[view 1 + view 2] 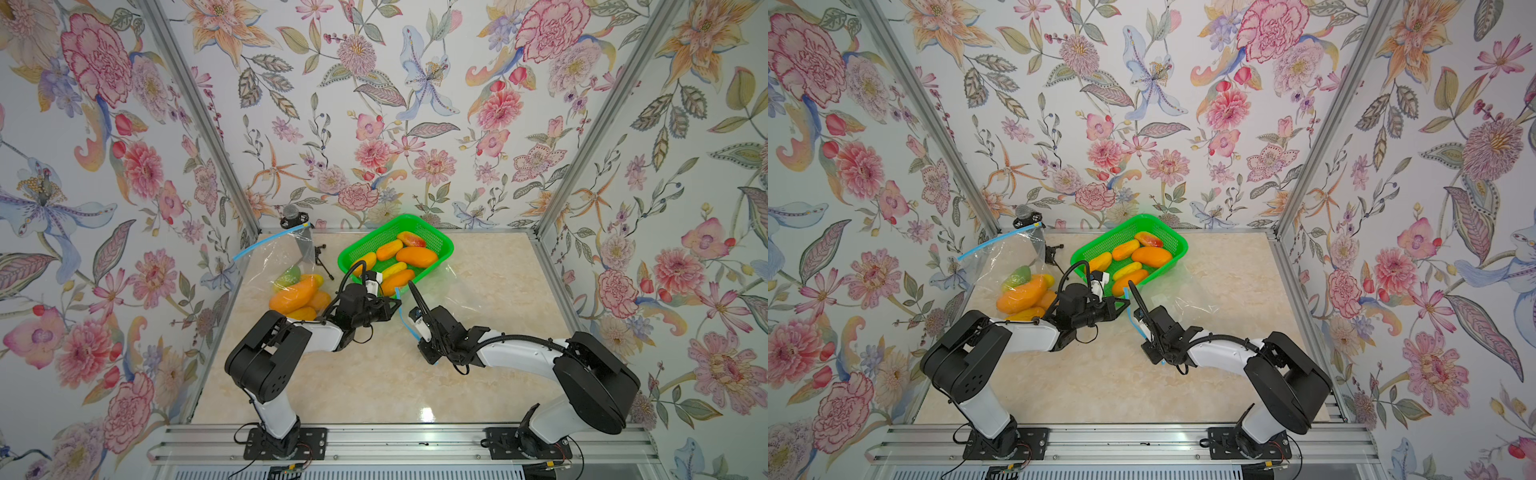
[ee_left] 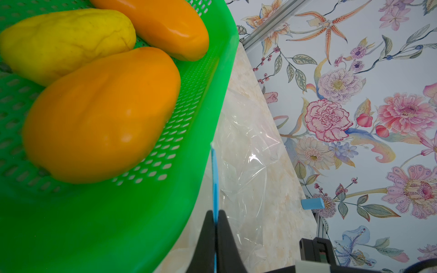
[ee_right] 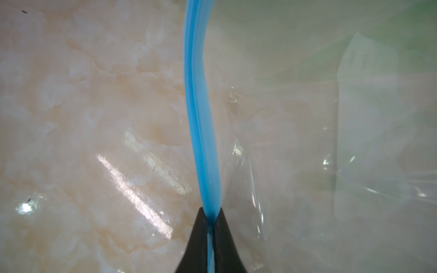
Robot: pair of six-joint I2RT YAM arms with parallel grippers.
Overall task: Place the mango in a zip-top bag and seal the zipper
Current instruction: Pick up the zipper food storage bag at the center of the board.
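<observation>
**Zipper pinched, bag empty**

My left gripper point(image 2: 215, 218) and right gripper point(image 3: 211, 221) both clamp the blue zipper strip point(image 3: 201, 118) of the clear bag point(image 2: 246, 151), flat on the surface point(image 2: 246, 75) just beside the green basket point(image 2: 142, 224). Nearest mango point(image 2: 101, 115) sits inside that basket; loading and sealing remain, I judge. Bag mouth: can't tell open or closed.

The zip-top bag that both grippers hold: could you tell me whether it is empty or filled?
Empty: the marble tabletop shows plainly through the clear zip-top bag in both wrist views; nothing lies inside.
</observation>
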